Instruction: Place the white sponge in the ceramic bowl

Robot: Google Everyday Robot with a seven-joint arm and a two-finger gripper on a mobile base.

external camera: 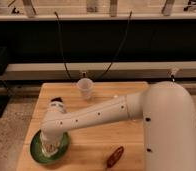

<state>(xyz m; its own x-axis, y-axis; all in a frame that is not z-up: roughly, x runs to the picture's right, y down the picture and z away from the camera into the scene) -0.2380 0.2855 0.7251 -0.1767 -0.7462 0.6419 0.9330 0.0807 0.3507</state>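
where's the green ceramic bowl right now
The ceramic bowl sits at the table's front-left corner in the camera view, directly under the tool, left of the reddish-brown object.

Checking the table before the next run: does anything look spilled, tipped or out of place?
Nothing stands out. The gripper hangs over the ceramic bowl at the table's front left corner. The white cup stands upright at the back, and a reddish-brown object lies near the front edge.
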